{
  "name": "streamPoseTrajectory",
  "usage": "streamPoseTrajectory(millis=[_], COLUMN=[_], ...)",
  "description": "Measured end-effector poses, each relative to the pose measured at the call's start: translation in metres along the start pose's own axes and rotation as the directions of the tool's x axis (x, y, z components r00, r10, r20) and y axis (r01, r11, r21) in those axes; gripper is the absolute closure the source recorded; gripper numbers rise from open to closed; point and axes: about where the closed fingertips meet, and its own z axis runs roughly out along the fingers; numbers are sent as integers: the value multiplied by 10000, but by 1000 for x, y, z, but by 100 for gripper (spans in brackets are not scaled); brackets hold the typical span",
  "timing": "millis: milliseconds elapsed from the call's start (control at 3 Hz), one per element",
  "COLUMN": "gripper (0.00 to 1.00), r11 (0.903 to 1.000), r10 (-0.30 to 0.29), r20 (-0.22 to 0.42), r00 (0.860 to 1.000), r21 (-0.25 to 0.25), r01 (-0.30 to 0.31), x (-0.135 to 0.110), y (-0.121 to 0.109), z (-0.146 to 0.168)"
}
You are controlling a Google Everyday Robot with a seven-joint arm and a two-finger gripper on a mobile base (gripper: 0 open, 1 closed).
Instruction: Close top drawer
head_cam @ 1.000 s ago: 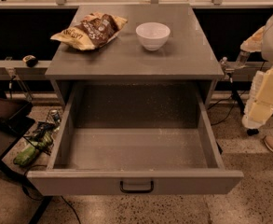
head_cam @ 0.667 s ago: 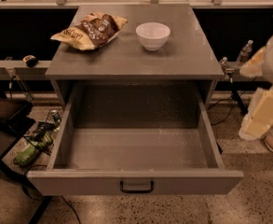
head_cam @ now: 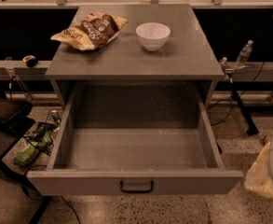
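Note:
The top drawer (head_cam: pixel 80 182) of the grey cabinet is pulled far out toward me and is empty inside. Its small black bar handle (head_cam: pixel 136 186) sits at the front centre. My gripper (head_cam: pixel 268 172) shows only as a pale, blurred shape at the lower right edge of the camera view. It is to the right of the drawer's front right corner and apart from it. The lower drawers are hidden under the open one.
On the cabinet top (head_cam: pixel 182 62) lie a chip bag (head_cam: pixel 90 30) and a white bowl (head_cam: pixel 153 35). A water bottle (head_cam: pixel 243 53) stands on the rail at the right. A dark table (head_cam: pixel 1 125) and green litter (head_cam: pixel 31 150) are at the left.
My arm has dropped from beside the cabinet's right side to the lower right edge of the view. The drawer, bag and bowl have not moved.

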Motion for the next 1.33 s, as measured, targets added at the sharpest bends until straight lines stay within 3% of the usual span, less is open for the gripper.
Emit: streamPoseTrajectory(millis=[333,667,1333], gripper=[97,100,100], r11=[9988,9914,9910], r10=[385,598,637], r20=[-165,-7,204], r00=[9991,9982,9978], r21=[-289,-1162,-1193], r01=[-389,-595,-609], x=[19,39,34], y=[45,84,84], z=[42,129,136])
